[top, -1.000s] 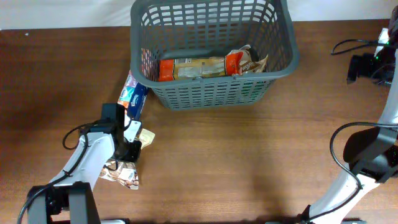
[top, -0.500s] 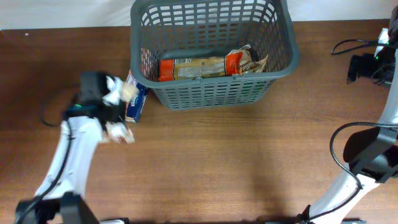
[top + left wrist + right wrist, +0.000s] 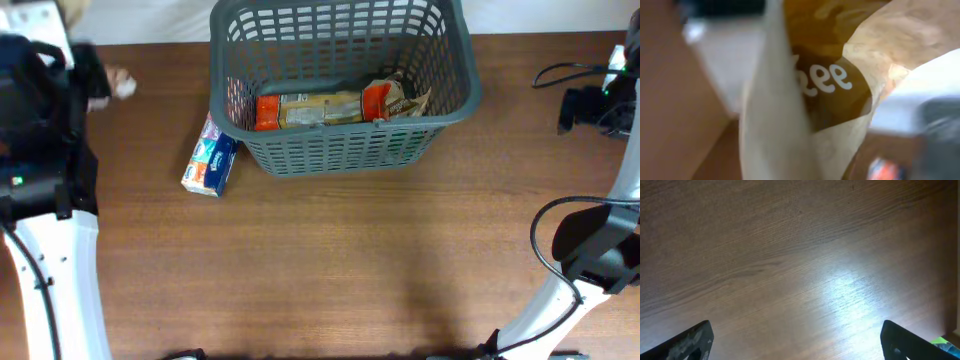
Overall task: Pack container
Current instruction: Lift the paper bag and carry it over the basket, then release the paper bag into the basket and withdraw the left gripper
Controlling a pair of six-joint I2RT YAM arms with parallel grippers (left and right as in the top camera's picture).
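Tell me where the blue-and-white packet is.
Overhead view: the blue-and-white packet lies on the table, just left of the container's near-left corner, outside it.

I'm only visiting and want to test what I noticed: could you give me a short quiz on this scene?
1. True or false: the grey basket is empty.
2. Where does the blue-and-white package lie? A in the basket; B on the table, left of the basket; C on the basket's rim.
3. What fills the left wrist view?
Key: 1 false, an orange-ended package lies inside. 2 B. 3 a brown printed packet.
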